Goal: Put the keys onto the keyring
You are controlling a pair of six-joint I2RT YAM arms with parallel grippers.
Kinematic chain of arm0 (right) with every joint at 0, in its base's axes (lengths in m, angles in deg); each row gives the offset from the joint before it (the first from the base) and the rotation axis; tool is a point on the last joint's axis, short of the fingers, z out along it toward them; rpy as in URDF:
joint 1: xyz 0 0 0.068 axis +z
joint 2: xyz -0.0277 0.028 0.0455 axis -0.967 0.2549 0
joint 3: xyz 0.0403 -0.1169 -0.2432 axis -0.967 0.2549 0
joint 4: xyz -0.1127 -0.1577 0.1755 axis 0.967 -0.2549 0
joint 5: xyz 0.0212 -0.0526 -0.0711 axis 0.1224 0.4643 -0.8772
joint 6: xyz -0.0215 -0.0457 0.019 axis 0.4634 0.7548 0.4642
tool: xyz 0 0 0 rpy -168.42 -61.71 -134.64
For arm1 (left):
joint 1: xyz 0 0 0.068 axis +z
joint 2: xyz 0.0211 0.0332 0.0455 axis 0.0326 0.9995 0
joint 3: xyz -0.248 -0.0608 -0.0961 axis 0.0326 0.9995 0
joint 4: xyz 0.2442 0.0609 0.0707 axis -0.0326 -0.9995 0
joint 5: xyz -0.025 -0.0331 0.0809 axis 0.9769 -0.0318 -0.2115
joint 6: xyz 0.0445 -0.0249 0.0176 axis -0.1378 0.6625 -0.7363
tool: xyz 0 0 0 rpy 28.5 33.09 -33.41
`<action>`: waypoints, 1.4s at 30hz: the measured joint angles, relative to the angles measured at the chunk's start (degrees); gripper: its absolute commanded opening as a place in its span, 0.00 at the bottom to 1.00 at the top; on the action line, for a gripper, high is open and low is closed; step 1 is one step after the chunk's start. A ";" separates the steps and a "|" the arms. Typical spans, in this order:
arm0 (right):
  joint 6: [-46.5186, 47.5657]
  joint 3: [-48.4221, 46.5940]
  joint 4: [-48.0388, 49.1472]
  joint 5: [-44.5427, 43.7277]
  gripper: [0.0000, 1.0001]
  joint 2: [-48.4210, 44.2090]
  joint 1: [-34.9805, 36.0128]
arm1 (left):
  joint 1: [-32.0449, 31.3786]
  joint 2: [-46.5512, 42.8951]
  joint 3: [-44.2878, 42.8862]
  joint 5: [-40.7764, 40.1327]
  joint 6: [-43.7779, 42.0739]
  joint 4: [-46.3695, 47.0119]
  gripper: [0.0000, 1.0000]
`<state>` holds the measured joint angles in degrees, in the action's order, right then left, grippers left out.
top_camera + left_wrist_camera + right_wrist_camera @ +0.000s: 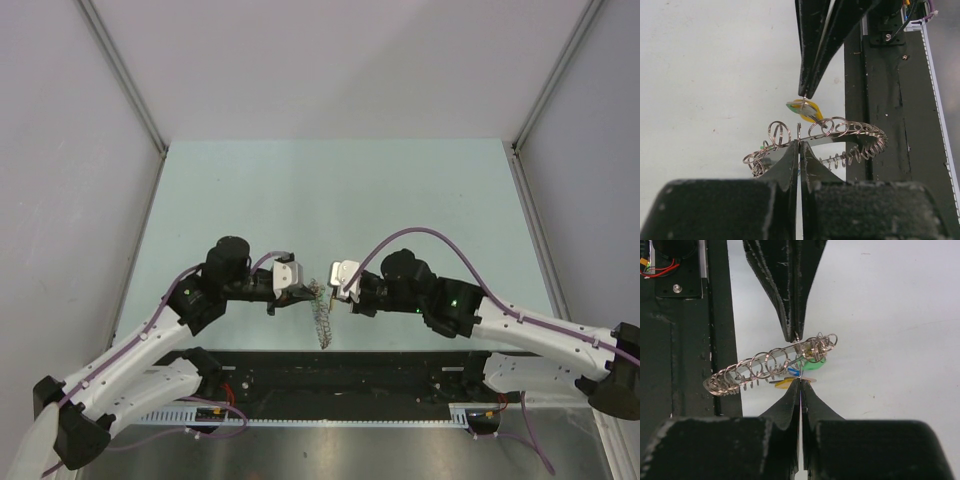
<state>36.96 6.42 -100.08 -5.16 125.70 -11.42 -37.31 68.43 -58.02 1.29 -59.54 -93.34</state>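
Facing end effectors (pixel 311 290) (pixel 337 289) — pinching keyring (pixel 855 131), keys (pixel 809 111).

One keyring (pixel 855 131), two keys (pixel 816 363) (pixel 782 384), two tools (pixel 799 145) (pixel 806 92)

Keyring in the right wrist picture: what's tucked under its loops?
The keys, one green head and one yellow, peek out beneath the keyring. Its loops hide their shafts and whether they're threaded on.

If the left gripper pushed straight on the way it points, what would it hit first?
Shut on the keyring, the left gripper points at the keys, pinched just ahead by the right gripper. It would probably meet the keys first, then that gripper's tips, though depth is hard to judge.
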 measured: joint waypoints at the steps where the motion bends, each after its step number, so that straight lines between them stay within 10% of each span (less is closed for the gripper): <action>1: -0.02 0.00 0.13 0.26 0.00 0.04 -0.44 | -0.02 0.00 0.02 -0.02 0.00 0.00 0.00; 42: 1.88 -1.77 0.59 6.99 0.00 3.21 -2.54 | -0.59 0.07 0.07 0.39 -0.02 -0.02 0.00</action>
<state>38.84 4.65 -99.49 1.83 128.92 -13.96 -37.90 68.49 -57.96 1.68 -59.56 -93.36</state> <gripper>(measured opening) 0.009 0.006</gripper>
